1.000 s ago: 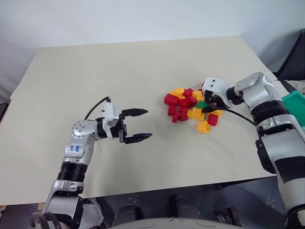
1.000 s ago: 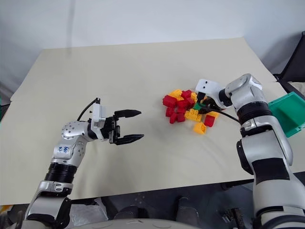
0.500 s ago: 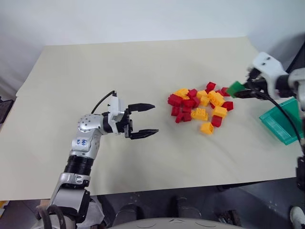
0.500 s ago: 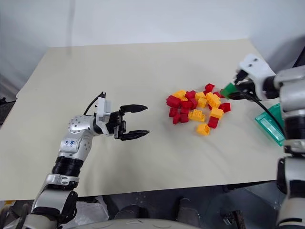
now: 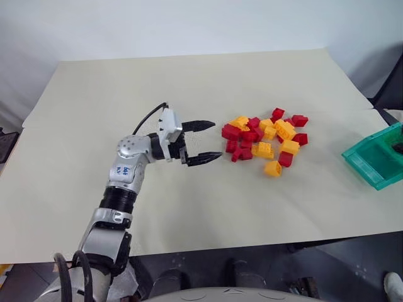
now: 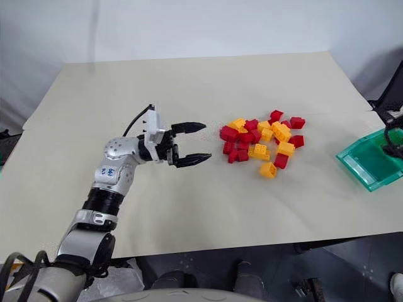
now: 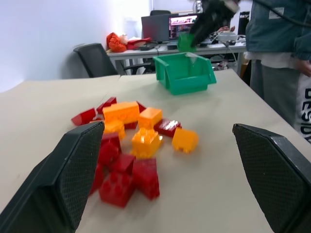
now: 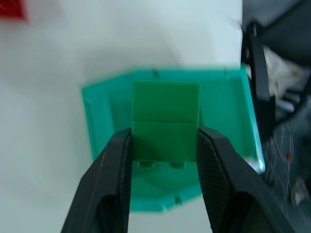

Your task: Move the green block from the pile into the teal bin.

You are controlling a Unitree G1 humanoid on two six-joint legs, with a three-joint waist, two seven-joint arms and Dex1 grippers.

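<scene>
Right pincer [image 8: 165, 145] clamps green block [image 8: 165, 127] above teal bin [image 8: 102, 116].

The counter [image 5: 189, 82] is carrying a beige sheet covering its top. The pile [image 5: 264, 139] of red and yellow bricks is lying right of centre. The teal bin [image 5: 376, 157] is sitting at the counter's right edge, well apart from the pile.

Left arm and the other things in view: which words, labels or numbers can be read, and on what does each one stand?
Small blue marks on the left arm's grey shell: too small to read.
Large dark letters on the white garment of the person at the table's edge: cut off by the frame, not readable.
Pile, teal bin, green block: no text.
</scene>
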